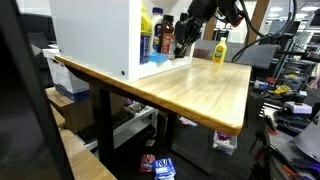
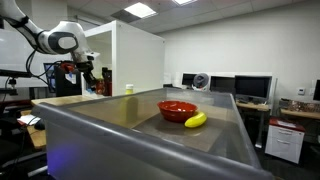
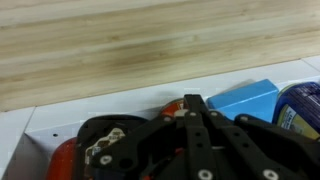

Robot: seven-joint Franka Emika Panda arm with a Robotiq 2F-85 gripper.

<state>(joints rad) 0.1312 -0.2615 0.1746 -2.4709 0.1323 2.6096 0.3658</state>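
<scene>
The big white open box [image 1: 95, 35] stands on the left of the light wooden surface [image 1: 200, 90]. Inside it are a blue bottle [image 1: 146, 42] and a dark bottle with an orange label [image 1: 166, 38]. Just right of them, the black gripper [image 1: 184, 42] is closed tight, its 2 fingers pressed together on nothing. In the wrist view it is near a red round thing [image 3: 170, 106] and a blue box [image 3: 245, 98]. Further right stands a yellow squeeze bottle [image 1: 220, 48]. Wide open wood runs from the box to the front edge.

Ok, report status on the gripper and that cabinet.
Gripper shut, at the white cabinet, open side. Red item right below it; not held. Blue box close beside.
</scene>
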